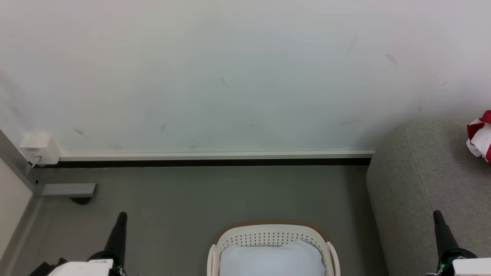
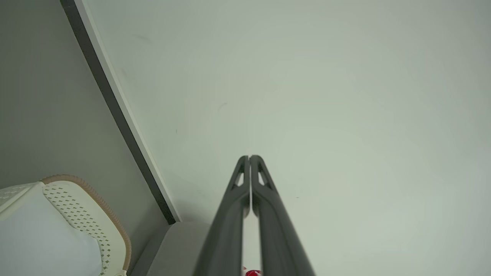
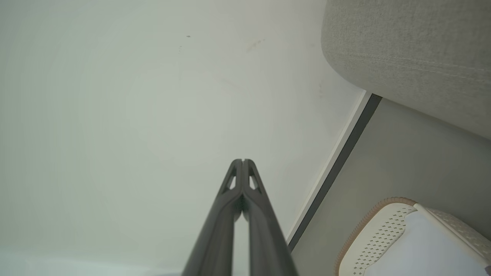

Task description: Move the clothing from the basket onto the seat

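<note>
The cream-white basket [image 1: 230, 237] with its brown rim stands on the floor at the bottom centre, holding a plain pale pad [image 1: 272, 258]. A red and white garment [image 1: 481, 138] lies on the grey sofa [image 1: 414, 184] at the far right edge. My left gripper [image 1: 122, 216] points up at the lower left and my right gripper [image 1: 437, 214] at the lower right, in front of the sofa. Both are shut on nothing: the left fingertips [image 2: 249, 158] meet, with the basket [image 2: 92, 214] to their left, and the right fingertips [image 3: 242, 161] meet, with the sofa [image 3: 414, 50] and basket [image 3: 383, 226] to their right.
A white wall [image 1: 230, 76] with a pale skirting and dark strip runs behind the grey floor [image 1: 230, 191]. A white wall box [image 1: 38, 147] and a grey metal bracket [image 1: 69, 189] sit at the left, beside a door frame edge.
</note>
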